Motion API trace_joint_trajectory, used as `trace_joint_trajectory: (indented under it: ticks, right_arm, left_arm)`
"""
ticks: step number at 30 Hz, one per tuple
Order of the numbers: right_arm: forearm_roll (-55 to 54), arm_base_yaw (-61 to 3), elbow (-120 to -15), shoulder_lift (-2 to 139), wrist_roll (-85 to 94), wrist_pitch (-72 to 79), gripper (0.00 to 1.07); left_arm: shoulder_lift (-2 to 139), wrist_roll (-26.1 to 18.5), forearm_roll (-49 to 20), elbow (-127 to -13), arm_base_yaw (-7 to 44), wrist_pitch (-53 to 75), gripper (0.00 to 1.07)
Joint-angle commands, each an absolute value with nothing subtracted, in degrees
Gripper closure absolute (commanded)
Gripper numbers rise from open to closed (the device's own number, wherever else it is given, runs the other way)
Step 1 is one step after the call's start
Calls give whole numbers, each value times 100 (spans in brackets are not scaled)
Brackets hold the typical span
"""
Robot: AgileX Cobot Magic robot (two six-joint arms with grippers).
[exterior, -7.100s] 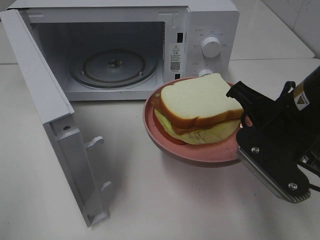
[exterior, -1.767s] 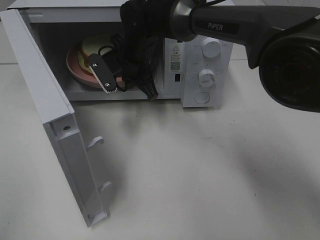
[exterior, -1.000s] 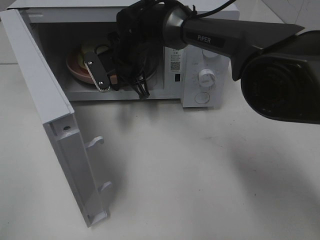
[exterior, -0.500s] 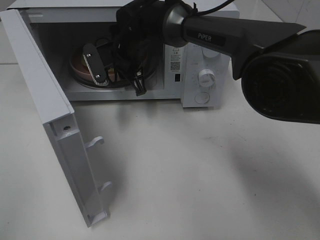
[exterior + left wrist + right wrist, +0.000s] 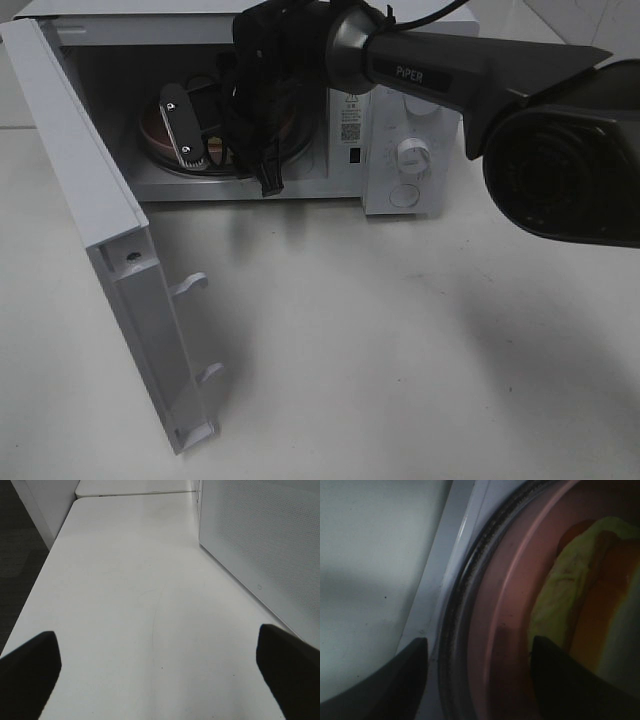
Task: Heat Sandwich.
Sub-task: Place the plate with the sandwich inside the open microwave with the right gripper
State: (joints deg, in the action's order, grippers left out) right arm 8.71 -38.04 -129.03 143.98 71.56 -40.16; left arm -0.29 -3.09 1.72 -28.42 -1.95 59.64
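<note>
Right wrist view shows the right gripper with its jaws parted and nothing held. The rim of the pink plate runs between them and, as far as I can tell, touches neither. The sandwich lies on that plate just beyond the inner finger, inside the microwave. The glass turntable sits under the plate and shows beside the outer finger.

The step in hand looks like letting go and backing out. To do it well, the jaws should stand wide enough that neither finger brushes the rim. The gripper should rise a little before pulling back, so the inner finger clears the plate's lip rather than dragging it off centre. It should then retreat straight through the opening, keeping its cables off the frame and away from the door standing open to one side.

The left gripper is wide open and empty above the table.
</note>
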Motion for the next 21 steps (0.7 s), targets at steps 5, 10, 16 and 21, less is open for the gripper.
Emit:
trace_joint_trajectory:
  ticks: [5, 10, 16, 21]
  right_arm:
    - [447, -3793, -12932, 14341, 7105, -3976, 31]
    - [390, -3793, -12674, 14181, 7116, -3776, 30]
    - [413, -3793, -12026, 13871, 7173, -3426, 31]
    - [458, -3793, -11585, 13602, 7168, -3203, 31]
  left_arm:
    - [-172, -269, 172, -2830, -201, 5930, 7]
    - [-172, -269, 172, -2830, -201, 5930, 7]
    - [-172, -269, 172, -2830, -201, 5930, 7]
    - [-172, -269, 172, -2830, -201, 5930, 7]
